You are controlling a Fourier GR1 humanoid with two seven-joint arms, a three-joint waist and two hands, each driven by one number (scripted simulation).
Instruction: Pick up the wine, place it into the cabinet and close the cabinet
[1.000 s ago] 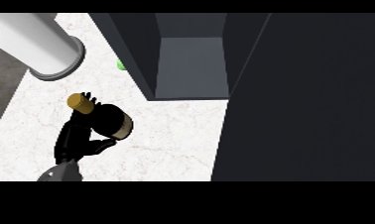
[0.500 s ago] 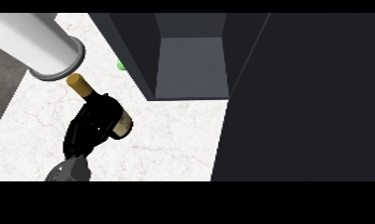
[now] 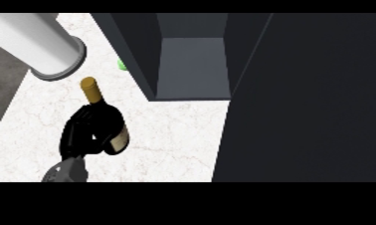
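Observation:
The wine bottle [image 3: 105,113] is dark with a gold cap and a pale label. It is over the white marble counter [image 3: 176,124] at the lower left, neck pointing away from me. My left hand [image 3: 79,135] is curled round its body from the left, and the grey forearm comes in from the lower edge. The dark cabinet [image 3: 192,67] stands open to the bottle's upper right, its grey inside bare. Its door [image 3: 301,99] is a large dark panel filling the right side. My right hand does not show.
A wide light-grey cylinder [image 3: 40,45] lies at the upper left, close to the bottle's cap. A small green thing [image 3: 122,64] peeks out beside the cabinet's left wall. The counter's left edge runs near the cylinder.
The bottle's neck has swung from pointing up-left to pointing almost straight away, and the cap has shifted slightly right toward the cabinet. The hand has stayed curled round the bottle.

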